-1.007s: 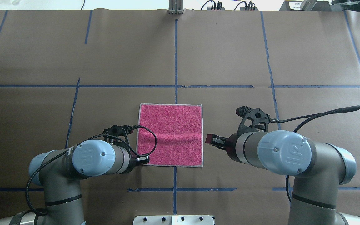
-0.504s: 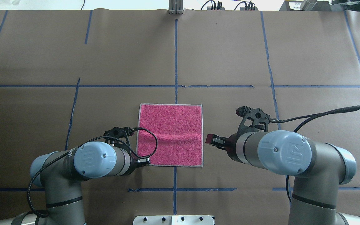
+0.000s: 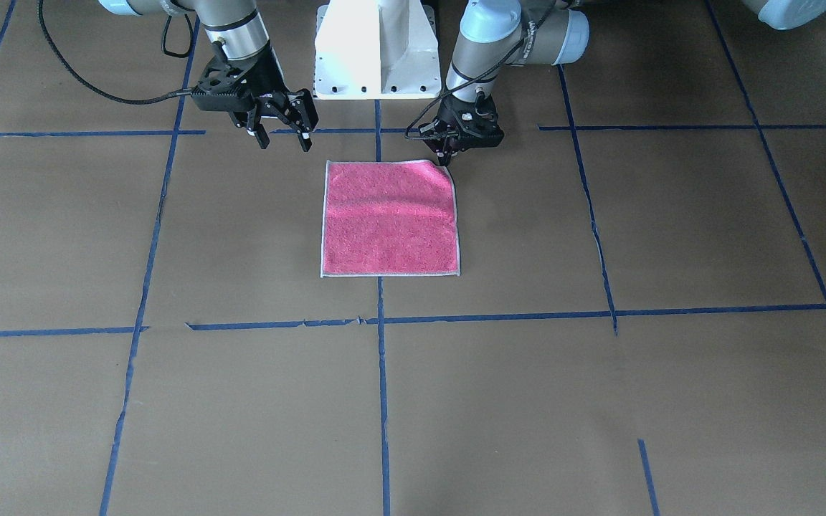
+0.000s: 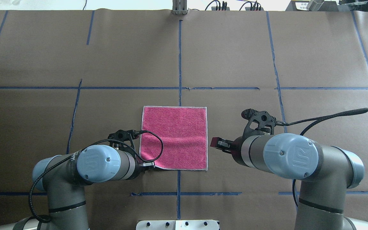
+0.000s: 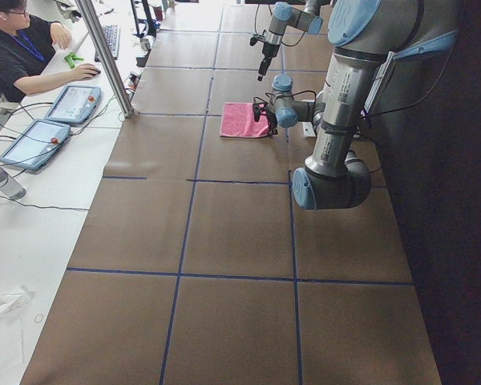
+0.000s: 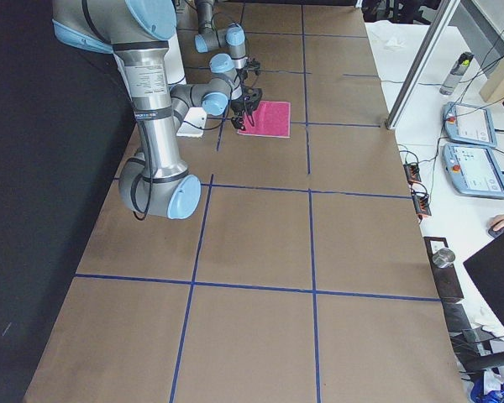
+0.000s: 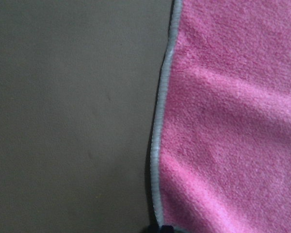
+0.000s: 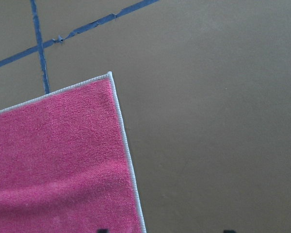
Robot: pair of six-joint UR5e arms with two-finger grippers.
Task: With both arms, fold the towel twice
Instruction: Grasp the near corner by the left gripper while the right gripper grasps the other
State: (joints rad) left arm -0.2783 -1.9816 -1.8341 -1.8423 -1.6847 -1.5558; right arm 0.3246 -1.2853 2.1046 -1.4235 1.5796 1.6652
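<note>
The towel (image 4: 177,137) lies flat, pink face up, in the middle of the table; it also shows in the front-facing view (image 3: 388,218). My left gripper (image 4: 148,165) is at the towel's near-left corner, with its fingers closed on it. That corner is curled and slightly lifted (image 3: 446,167). The left wrist view shows the towel's pale edge (image 7: 157,145) running to the fingertips. My right gripper (image 3: 284,137) is open and empty, raised just off the towel's right edge. The right wrist view shows the towel's far-right corner (image 8: 106,77).
The white pedestal base (image 3: 377,50) stands just behind the towel on the robot's side. Blue tape lines (image 4: 180,64) cross the brown paper table. An operator (image 5: 24,48) with tablets sits beside a metal post (image 5: 104,56) on the far side.
My left arm has shifted slightly towards the robot. The towel's near-left corner has pulled in and curled up. The right arm has not moved.
</note>
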